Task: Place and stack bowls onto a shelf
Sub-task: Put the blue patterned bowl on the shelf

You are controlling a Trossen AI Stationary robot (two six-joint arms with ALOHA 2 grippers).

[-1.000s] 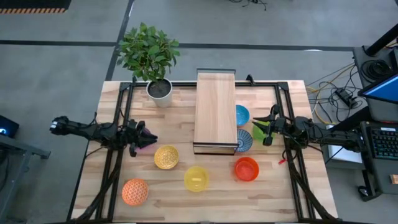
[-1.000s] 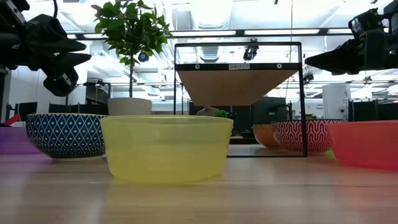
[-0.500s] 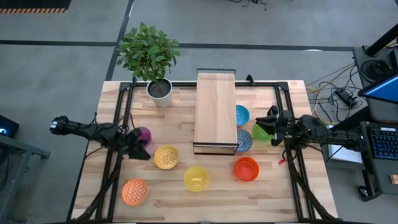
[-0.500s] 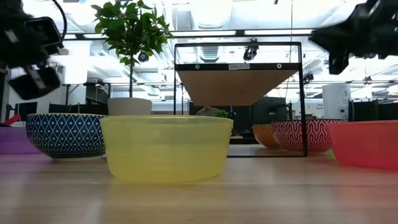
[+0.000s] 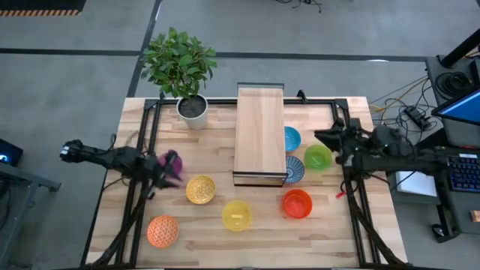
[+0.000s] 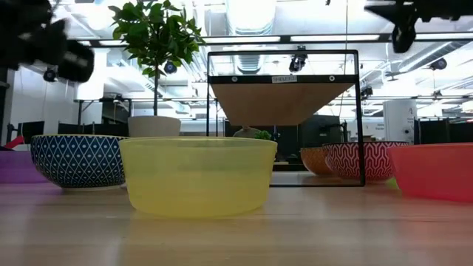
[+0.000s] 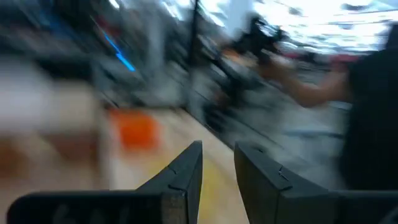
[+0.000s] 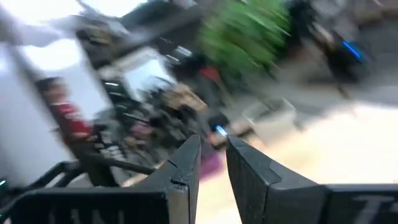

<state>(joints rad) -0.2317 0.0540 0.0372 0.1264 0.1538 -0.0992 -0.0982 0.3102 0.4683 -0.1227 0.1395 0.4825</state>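
Pale wood of the shelf (image 5: 260, 133) sat bare at upper centre of the high view, every bowl on the desk (image 5: 225, 232) around it. I had the left gripper (image 5: 171, 166) over the purple bowl (image 5: 169, 159) at left, the right gripper (image 5: 328, 139) beside the green bowl (image 5: 318, 157) at right. Both grippers' fingers were nearly pressed together, empty. I judged this the reaching step; next, each must spread and descend onto a rim.

The left arm reaches in from the left edge of the high view, its gripper (image 5: 171, 166) at centre-left, fingers nearly closed. The right arm enters from the right edge, its gripper (image 5: 324, 137) at centre-right, fingers close together.
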